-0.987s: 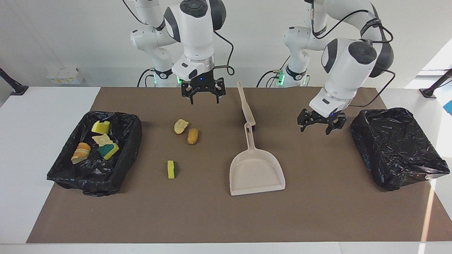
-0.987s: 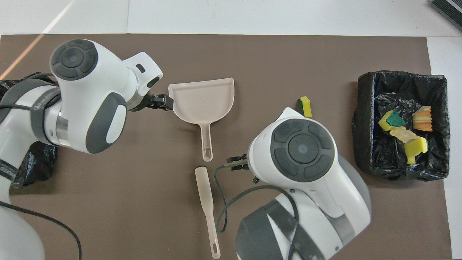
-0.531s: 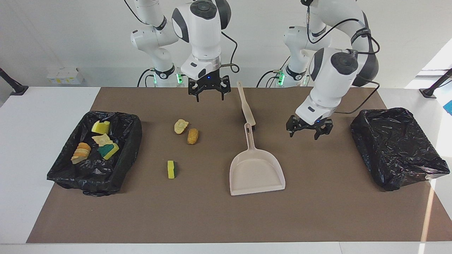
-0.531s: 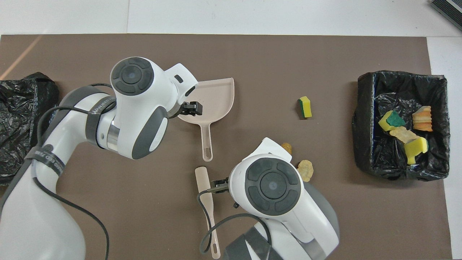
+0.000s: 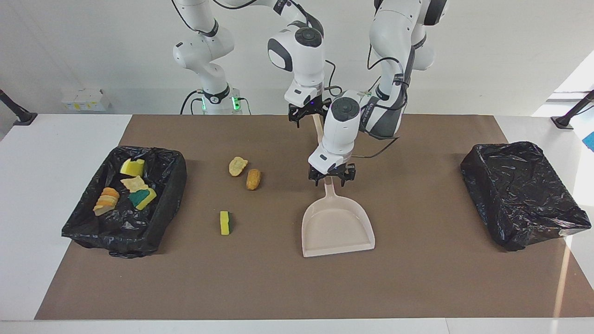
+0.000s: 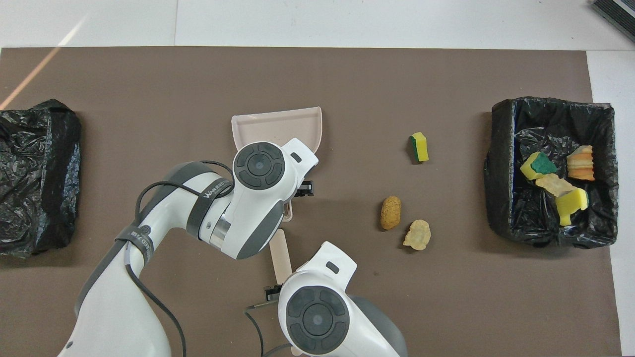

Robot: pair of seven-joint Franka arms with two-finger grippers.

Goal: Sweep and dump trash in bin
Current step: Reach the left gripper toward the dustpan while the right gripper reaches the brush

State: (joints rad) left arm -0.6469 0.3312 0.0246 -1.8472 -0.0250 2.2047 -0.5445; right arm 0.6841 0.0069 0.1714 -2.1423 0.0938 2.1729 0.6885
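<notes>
Brown mat covers the worktop (image 5: 69, 139); three trash bits (image 5: 253, 179) lie loose, yellow-green, tan, orange-brown. Four fill one black-lined bin (image 5: 162, 204). Left gripper (image 5: 332, 176) around dustpan handle (image 5: 330, 190), grip unclear; right gripper (image 5: 307, 112) spread over brush (image 5: 321, 134).

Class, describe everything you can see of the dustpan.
The dustpan is pale beige, plastic-looking, with a flat empty tray, low walls and a slim straight handle pointing toward the robots. It lies flat on the brown mat, mid-table. The left gripper is at its handle; whether it grips cannot be told.
</notes>
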